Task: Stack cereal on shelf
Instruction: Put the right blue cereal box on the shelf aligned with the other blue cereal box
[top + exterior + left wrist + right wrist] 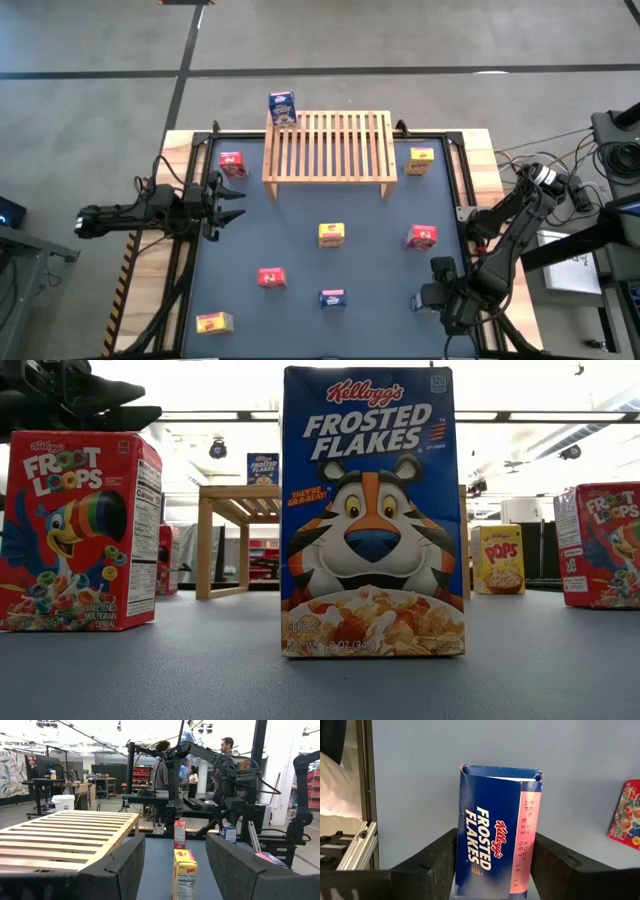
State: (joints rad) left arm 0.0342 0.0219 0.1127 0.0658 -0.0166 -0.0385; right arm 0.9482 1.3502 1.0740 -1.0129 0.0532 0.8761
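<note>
Dark matte counter (pixel 300 230), wood-edged, carries scattered small glossy cardboard cereal boxes and a pale slatted wooden shelf (pixel 328 148) at the back, one blue box (pixel 282 108) standing on its left end. Right pincer (pixel 492 865) clamps a blue Frosted Flakes box (pixel 495 840) near the counter's front right corner; thin card may crush or slip. Left pincer (pixel 232 203) waits, fingers parted and empty, at the left side.

Dark table (pixel 300 260): wooden shelf (pixel 329 146), scattered cereal boxes (pixel 332 234); one blue box (pixel 282 107) atop shelf.
</note>
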